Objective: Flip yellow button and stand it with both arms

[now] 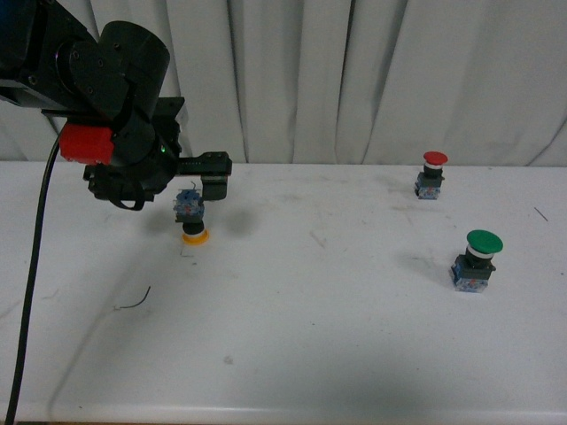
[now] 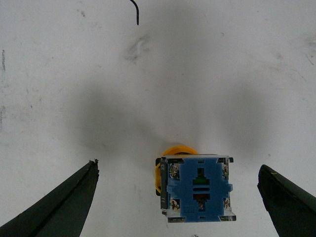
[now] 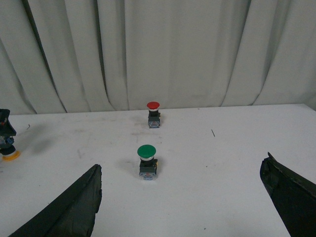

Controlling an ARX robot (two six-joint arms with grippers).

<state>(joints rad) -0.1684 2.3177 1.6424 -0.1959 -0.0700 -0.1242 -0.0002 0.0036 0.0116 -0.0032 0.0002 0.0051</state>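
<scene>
The front camera looks down and across the worktop (image 1: 354, 336) to the curtain (image 1: 354, 80). The left wrist camera looks straight down, close above the yellow button (image 2: 200, 190). The right wrist camera sits low and looks across. It and the front one both see the green button (image 3: 147, 160) and red button (image 3: 153, 112).

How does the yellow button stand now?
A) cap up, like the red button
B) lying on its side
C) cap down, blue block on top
C: in the front view the yellow button has its cap at the bottom and its blue block on top.
</scene>
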